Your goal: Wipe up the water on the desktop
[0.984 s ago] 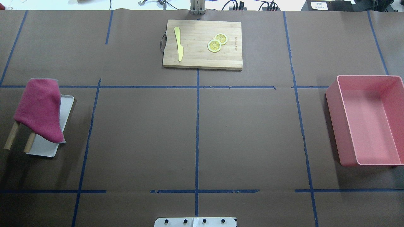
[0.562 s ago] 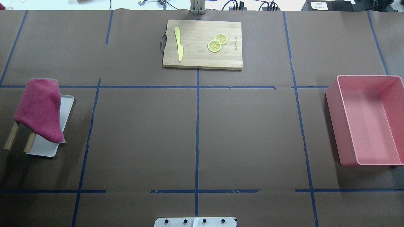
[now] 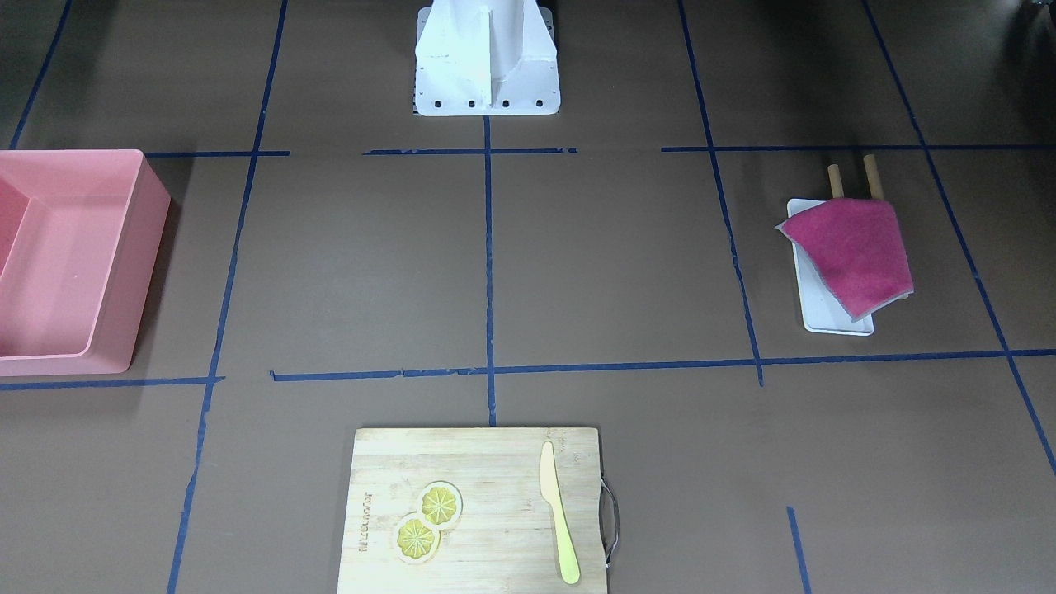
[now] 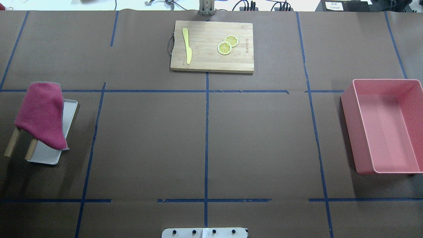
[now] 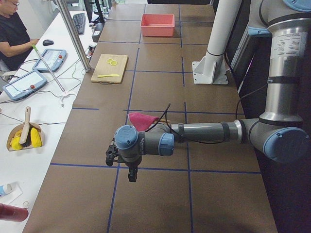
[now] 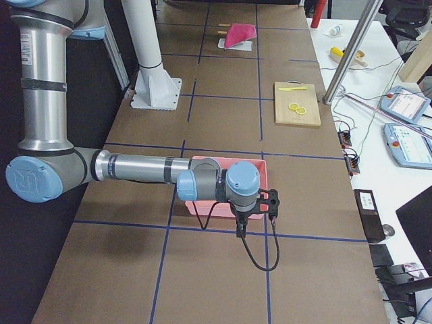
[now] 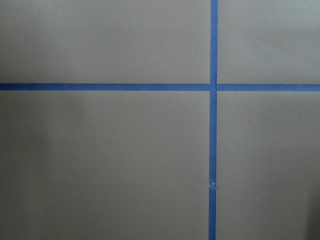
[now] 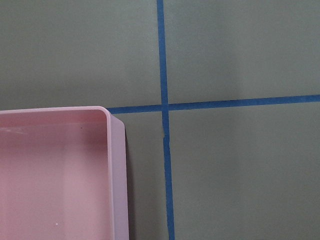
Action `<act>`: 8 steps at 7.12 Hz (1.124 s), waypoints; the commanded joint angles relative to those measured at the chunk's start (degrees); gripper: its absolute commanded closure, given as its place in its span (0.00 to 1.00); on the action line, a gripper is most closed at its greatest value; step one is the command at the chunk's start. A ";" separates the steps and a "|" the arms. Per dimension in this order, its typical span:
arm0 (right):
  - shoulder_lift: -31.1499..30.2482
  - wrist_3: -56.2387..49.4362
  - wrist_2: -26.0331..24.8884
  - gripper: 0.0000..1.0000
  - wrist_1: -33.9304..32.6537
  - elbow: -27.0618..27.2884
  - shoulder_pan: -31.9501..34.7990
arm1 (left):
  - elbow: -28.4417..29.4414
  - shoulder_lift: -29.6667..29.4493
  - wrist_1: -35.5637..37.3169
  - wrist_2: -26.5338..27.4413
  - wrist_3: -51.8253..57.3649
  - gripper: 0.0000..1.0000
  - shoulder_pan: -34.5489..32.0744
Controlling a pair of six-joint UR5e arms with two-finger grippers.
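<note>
Both arms park at the table ends, left gripper (image 5: 131, 175) and right gripper (image 6: 240, 231) aimed down at the desktop (image 4: 148, 148) beneath the jaws; spread or pressed together, I cannot tell. The red cloth (image 4: 41, 114) lies draped over a white tray and two wooden handles (image 4: 12, 145), untouched, a little past the left jaws, probably kept there for an easy grab.

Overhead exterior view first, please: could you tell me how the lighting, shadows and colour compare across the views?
Overhead exterior: even light, a blown-out white strip beyond the desktop at its far edge, soft shadows beside the pink bin and by the red cloth. Exterior front-facing: dimmer, corners darkening. Right wrist-mounted: the desktop looks greenish-grey, not brown. Left wrist-mounted: tape lines fairly crisp, no glare.
</note>
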 commanded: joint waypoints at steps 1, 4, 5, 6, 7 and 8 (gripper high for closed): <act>-0.01 0.06 0.03 0.00 0.00 0.17 0.00 | -0.34 -0.18 -0.17 -0.36 -0.61 0.00 0.03; 1.81 0.06 -0.40 0.00 0.18 2.79 -2.87 | -4.98 -1.05 -0.17 -0.53 -0.70 0.00 0.38; 2.96 0.32 0.37 0.00 -0.08 2.89 -2.81 | -6.05 -1.14 -0.25 -0.62 -0.70 0.00 0.56; 3.24 0.06 0.73 0.00 0.26 1.33 -4.03 | -6.06 -1.58 -0.26 -2.54 -5.05 0.00 2.39; 3.50 0.24 0.73 0.00 2.18 1.22 -5.26 | -6.14 -1.67 -2.08 -3.69 -8.49 0.00 4.15; 3.68 1.28 0.65 0.00 3.07 1.14 -6.32 | -5.62 -1.58 -4.28 -4.57 -8.43 0.00 4.77</act>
